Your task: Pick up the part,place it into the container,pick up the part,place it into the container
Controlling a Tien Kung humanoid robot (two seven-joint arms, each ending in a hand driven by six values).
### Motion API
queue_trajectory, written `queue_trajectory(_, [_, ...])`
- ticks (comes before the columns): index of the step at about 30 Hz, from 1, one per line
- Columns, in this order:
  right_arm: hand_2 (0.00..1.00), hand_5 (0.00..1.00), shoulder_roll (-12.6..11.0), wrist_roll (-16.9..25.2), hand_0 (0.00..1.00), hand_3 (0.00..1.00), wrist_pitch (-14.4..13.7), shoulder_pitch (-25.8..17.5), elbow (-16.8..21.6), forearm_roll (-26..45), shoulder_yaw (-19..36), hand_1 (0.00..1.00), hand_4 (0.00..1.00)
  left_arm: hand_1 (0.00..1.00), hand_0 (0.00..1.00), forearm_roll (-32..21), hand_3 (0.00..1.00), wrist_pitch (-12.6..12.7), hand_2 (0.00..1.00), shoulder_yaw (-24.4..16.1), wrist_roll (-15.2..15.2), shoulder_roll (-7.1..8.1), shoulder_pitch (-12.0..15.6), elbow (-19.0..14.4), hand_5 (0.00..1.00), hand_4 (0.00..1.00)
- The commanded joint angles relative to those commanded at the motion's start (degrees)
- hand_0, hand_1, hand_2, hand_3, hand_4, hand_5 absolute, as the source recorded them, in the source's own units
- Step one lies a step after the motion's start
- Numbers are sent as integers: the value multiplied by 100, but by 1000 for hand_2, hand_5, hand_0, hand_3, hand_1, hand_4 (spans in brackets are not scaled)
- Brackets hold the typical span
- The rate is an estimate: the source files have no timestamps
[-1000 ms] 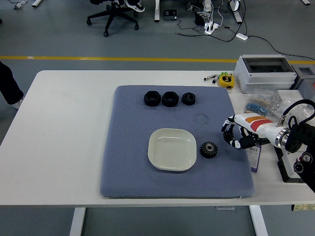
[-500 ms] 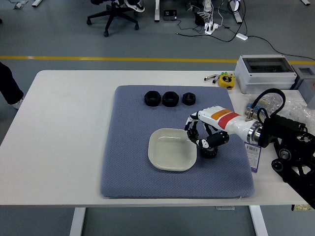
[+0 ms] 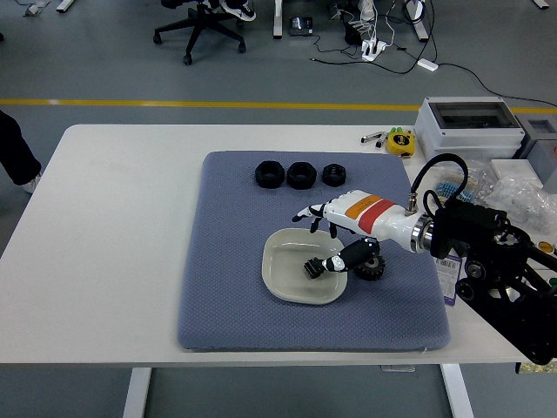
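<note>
A black gear (image 3: 372,269) lies on the blue-grey mat (image 3: 226,261), just right of the pale square dish (image 3: 277,254). My right hand (image 3: 309,242) reaches in from the right over the dish's right half. Its fingers are spread: the long fingers point left above the dish, and the thumb (image 3: 315,266) hangs low over the dish. The hand has a small black ribbed part at its thumb tip, and its palm partly hides the gear. Three more black parts (image 3: 301,175) stand in a row at the mat's far edge. The left arm is out of view.
A grey plastic box (image 3: 468,129), a yellow tape measure (image 3: 400,142) and clear bags of small parts (image 3: 515,187) sit at the table's right back. A person's dark leg (image 3: 13,148) shows at the left edge.
My right hand has moved left from the mat's right edge, past the gear, to over the dish. The gear has stayed beside the dish.
</note>
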Motion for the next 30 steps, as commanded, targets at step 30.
queue_trajectory(30, [849,514,-410,-91,737,897,288,-437,-817,-730,324,732,998,651,680,-107,553,14,647,92,-31,-13,118,1,578,620])
